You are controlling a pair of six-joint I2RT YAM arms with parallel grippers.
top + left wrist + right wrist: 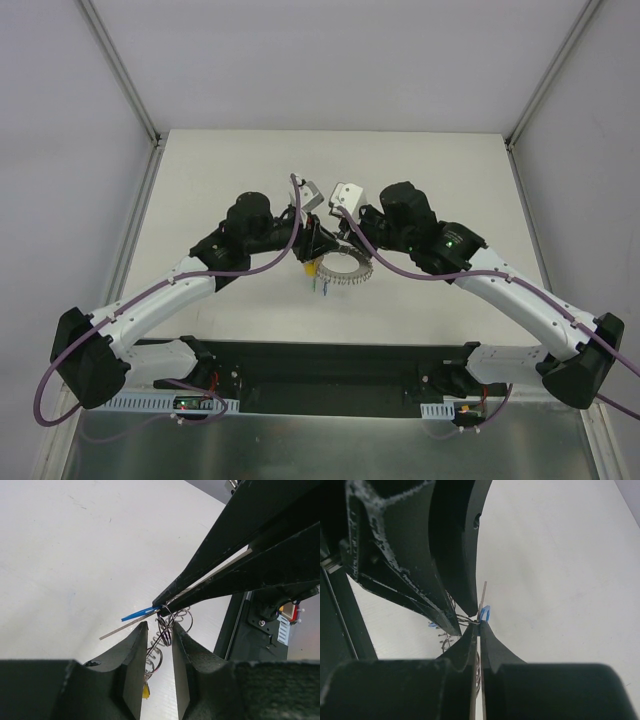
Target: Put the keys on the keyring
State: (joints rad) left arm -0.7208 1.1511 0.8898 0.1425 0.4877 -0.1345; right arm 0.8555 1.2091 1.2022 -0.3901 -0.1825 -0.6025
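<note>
Meeting over the middle of the tabletop (450, 180), slightly toward its near edge: both arms, tips almost touching. Right jaws clenched on the keyring (350, 274), which shows edge-on as a thin strip in both wrist views. Blue key (137, 613) sits right at that pinch point. Left jaws closing around the wire coil (181, 615) just beside it, yellow key (146, 692) hanging under the coil

Both arms reach inward, elbows flared, wrists meeting mid-table; the left gripper (160, 630) has its fingers drawn narrow around the keyring (165, 634); the right gripper (480, 626) is pinched tight on a blue key (485, 613); tips nearly touching.
</note>
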